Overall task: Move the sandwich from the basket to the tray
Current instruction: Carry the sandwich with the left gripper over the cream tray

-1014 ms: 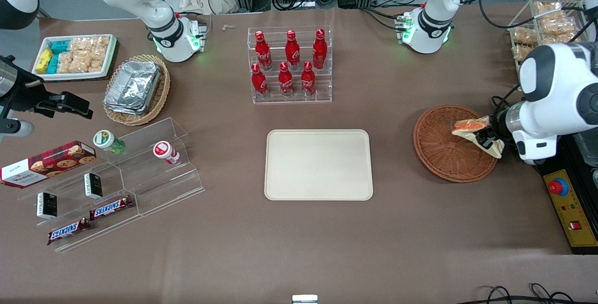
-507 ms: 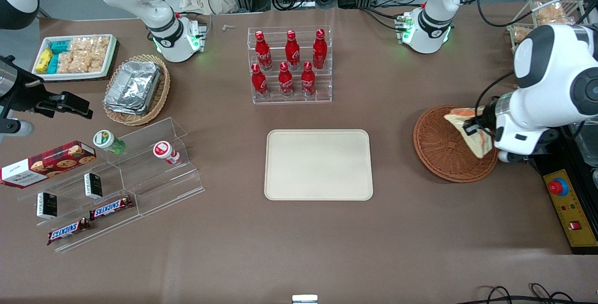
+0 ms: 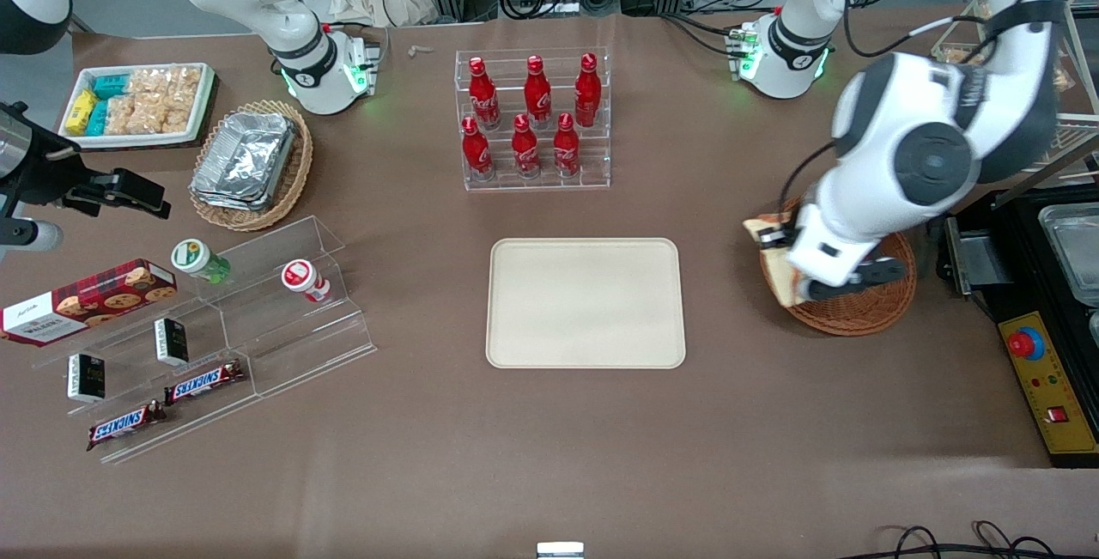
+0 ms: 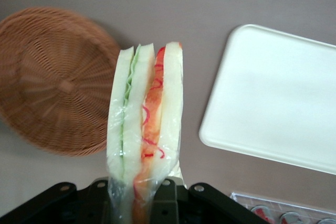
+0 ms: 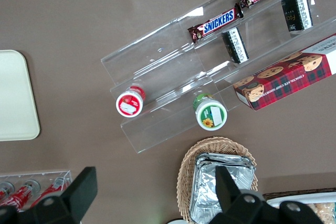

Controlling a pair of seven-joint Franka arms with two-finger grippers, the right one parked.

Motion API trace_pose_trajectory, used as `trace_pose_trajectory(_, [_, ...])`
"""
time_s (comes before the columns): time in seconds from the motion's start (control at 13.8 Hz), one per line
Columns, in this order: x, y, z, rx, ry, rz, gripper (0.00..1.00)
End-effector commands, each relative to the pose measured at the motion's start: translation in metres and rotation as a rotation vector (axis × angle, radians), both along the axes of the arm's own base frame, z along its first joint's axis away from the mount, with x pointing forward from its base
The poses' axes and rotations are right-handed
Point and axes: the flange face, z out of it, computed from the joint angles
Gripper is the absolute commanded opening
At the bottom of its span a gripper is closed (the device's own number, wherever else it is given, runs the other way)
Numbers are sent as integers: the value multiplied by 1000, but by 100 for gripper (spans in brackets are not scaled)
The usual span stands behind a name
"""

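The sandwich (image 4: 144,129), a plastic-wrapped wedge of white bread with red-orange and green filling, hangs in the air with my left gripper (image 4: 144,203) shut on its lower end. In the front view the sandwich (image 3: 777,276) and the gripper (image 3: 786,254) are above the rim of the round reddish-brown basket (image 3: 859,312) on the side facing the tray. The basket (image 4: 52,82) holds nothing that I can see. The cream-beige tray (image 3: 585,301) lies flat at the table's middle with nothing on it, a short gap from the basket; the tray (image 4: 278,98) also shows in the wrist view.
A clear rack of red bottles (image 3: 534,121) stands farther from the front camera than the tray. Toward the parked arm's end are an acrylic snack stand (image 3: 215,327), an oval basket with foil containers (image 3: 251,162) and a white snack tray (image 3: 137,104). A control box (image 3: 1043,379) sits near the basket.
My gripper has lifted the sandwich out of the basket and carried it across the basket toward the tray. The arm has swung in over the table.
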Motion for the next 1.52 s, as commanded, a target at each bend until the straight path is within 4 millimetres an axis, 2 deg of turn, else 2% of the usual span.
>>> trace_pose_trajectory(0.0, [0, -56, -17, -13, -46, -97, 0])
trace_pose_trajectory(0.22, [-1, -99, -48, -36, -90, -162, 0])
trace_pose_trajectory(0.29, [-5, -120, -63, -44, -99, -190, 0])
trace_pose_trajectory(0.36, [-8, -135, -84, -26, -105, -215, 0])
trace_pose_trajectory(0.58, [-12, -162, -147, 60, -137, -268, 0])
trace_pose_trajectory(0.65, [-11, -164, -164, 86, -150, -247, 0])
trace_pose_trajectory(0.94, [-6, -154, -206, 78, -126, -264, 0])
trace_pose_trajectory(1.3, [-6, -154, -234, 67, -116, -303, 0])
trace_pose_trajectory(1.38, [-6, -154, -237, 61, -111, -321, 40])
trace_pose_trajectory(1.45, [-6, -153, -239, 58, -111, -329, 99])
